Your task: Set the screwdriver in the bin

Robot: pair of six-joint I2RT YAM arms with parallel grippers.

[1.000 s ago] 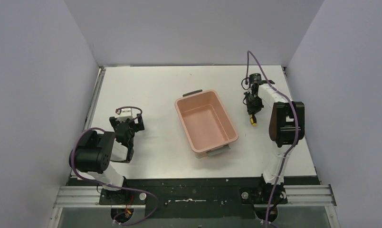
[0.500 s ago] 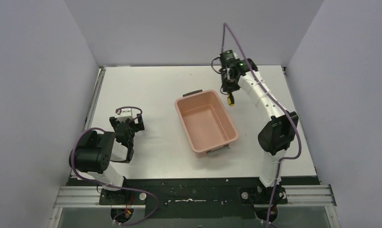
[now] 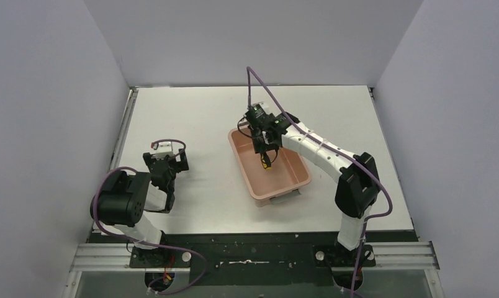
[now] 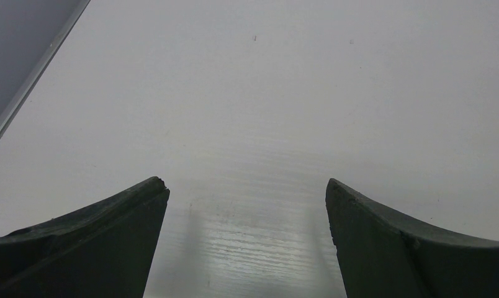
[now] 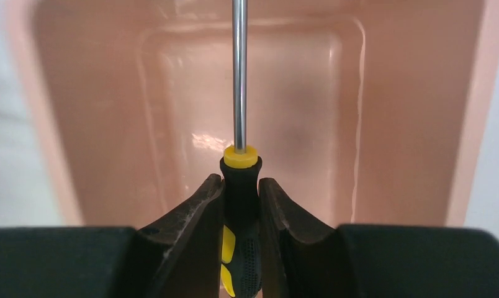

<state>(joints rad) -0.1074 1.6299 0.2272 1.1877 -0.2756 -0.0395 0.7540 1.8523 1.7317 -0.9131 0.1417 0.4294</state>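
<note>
The salmon-pink bin (image 3: 300, 176) stands in the middle of the table with a dark clip on each short end. My right gripper (image 3: 260, 146) is shut on the screwdriver (image 3: 265, 161) by its black-and-yellow handle (image 5: 241, 205) and holds it above the bin's far half. In the right wrist view the thin metal shaft (image 5: 238, 74) points over the bin's floor (image 5: 296, 93). My left gripper (image 3: 166, 162) is open and empty, low over bare table at the left; its fingers (image 4: 110, 242) are wide apart.
White walls enclose the table on the left, back and right. A purple cable loops above the right arm (image 3: 321, 152), which reaches across from the right side. A dark rail runs along the near edge (image 3: 253, 248).
My right arm has carried the screwdriver from the right side of the table, past the bin's far corner, to above the bin's inside. The left arm has not moved.
</note>
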